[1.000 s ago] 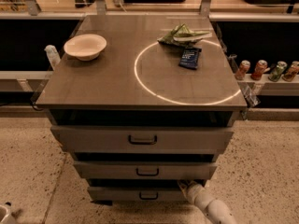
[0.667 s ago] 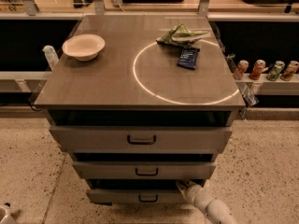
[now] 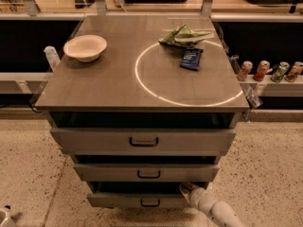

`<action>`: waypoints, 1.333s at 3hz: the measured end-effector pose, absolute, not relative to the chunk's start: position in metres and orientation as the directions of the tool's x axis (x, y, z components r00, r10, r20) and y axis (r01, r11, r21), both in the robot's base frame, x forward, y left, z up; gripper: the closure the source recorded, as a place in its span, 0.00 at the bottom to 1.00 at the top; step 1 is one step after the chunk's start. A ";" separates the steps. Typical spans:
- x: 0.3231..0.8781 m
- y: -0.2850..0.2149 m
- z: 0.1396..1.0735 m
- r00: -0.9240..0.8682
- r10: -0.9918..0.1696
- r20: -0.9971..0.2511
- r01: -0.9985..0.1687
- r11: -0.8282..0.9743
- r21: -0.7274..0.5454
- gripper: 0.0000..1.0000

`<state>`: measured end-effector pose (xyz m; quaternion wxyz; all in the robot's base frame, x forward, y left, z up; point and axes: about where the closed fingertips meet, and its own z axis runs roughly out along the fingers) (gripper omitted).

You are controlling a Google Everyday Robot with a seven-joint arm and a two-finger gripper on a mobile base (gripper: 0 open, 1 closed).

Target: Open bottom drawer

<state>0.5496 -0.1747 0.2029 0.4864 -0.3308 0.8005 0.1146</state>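
Bottom drawer (image 3: 124, 200), lowest of three in the cabinet under the counter (image 3: 109, 86), sits slightly forward, with a dark gap above it. Hand (image 3: 189, 189) is at the drawer's top right edge, arm coming from lower right; can't tell if it's open or closed. White bowl (image 3: 85, 47) and blue packet (image 3: 191, 58) on the counter.

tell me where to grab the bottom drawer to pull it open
Take the small dark pull handle centred on the front of the bottom drawer, coming from the front: it is a horizontal loop on that face. The gripper sits at the drawer's upper right edge, right of the handle.
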 end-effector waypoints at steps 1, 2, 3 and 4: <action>0.550 -0.175 0.203 -0.308 -0.418 -0.855 -0.641 0.755 -0.138 1.00; 0.533 -0.172 0.203 -0.365 -0.391 -0.845 -0.660 0.749 -0.061 1.00; 0.529 -0.172 0.203 -0.396 -0.367 -0.842 -0.652 0.758 -0.024 1.00; 0.532 -0.172 0.203 -0.403 -0.413 -0.817 -0.676 0.736 -0.039 1.00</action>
